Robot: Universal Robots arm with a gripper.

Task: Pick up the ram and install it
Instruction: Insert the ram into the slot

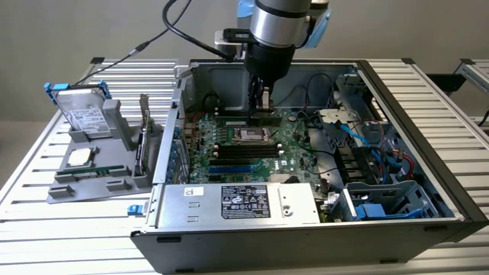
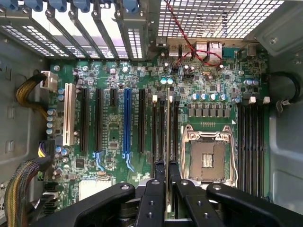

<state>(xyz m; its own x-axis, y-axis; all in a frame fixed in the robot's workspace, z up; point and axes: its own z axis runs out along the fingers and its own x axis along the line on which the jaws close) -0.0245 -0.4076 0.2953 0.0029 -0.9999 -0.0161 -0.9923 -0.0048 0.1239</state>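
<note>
**Figure: memory installation, gripper inside the open case.** The arm reaches down into the computer case [image 1: 306,243], with the gripper [image 1: 263,109] [image 2: 166,166] low over the motherboard [image 2: 113,137]. The jaws are nearly together, clamped on the ram [image 2: 167,127], which the wrist view shows edge-on as a thin pale strip running straight out from between the black fingertips [image 2: 160,171].

In the exterior view a narrow green bar [image 1: 243,121] directly under the fingertips appears to be the same stick. Whether it is seated cannot be told.

Black memory slots [image 2: 176,127] lie touching or just beside the ram on both flanks. The open processor socket [image 2: 208,158] [image 1: 251,136] sits near the gripper, just past those slots.

Well apart from the gripper, beyond the case wall, a grey stand [image 1: 114,172] carries a hard drive [image 1: 80,112] in a blue frame and a square processor chip [image 1: 80,157].
</note>
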